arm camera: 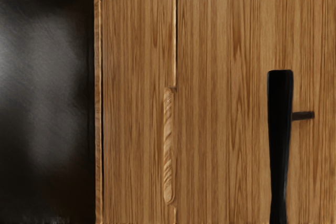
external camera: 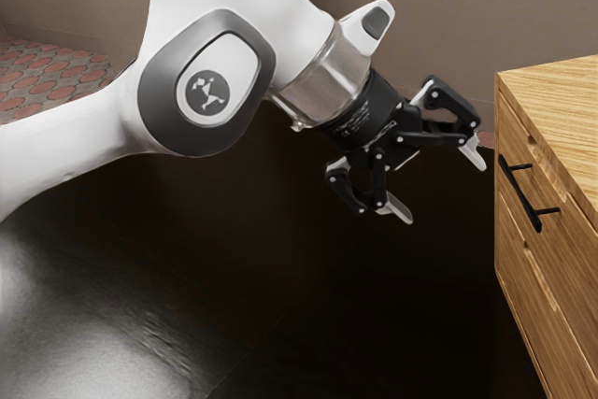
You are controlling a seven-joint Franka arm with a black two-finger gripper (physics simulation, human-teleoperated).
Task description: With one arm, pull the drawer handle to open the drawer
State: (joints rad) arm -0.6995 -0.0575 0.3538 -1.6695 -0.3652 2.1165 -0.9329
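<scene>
A wooden cabinet (external camera: 561, 137) stands at the exterior view's right, its drawer front (external camera: 537, 189) facing my hand and flush with the cabinet face. A thin black bar handle (external camera: 529, 192) runs along that front on two short posts. My black gripper (external camera: 437, 184) hangs in the air to the left of the handle, its upper fingertip close to it, with its fingers spread open and nothing between them. In the wrist view the wood front (arm camera: 231, 98) is close ahead, with the black handle (arm camera: 279, 145) standing off it.
A dark glossy tabletop (external camera: 234, 306) spreads below the arm and up to the cabinet's foot. A lower drawer panel (external camera: 542, 306) sits beneath the handled one. A patterned floor (external camera: 47, 72) and brown walls lie behind.
</scene>
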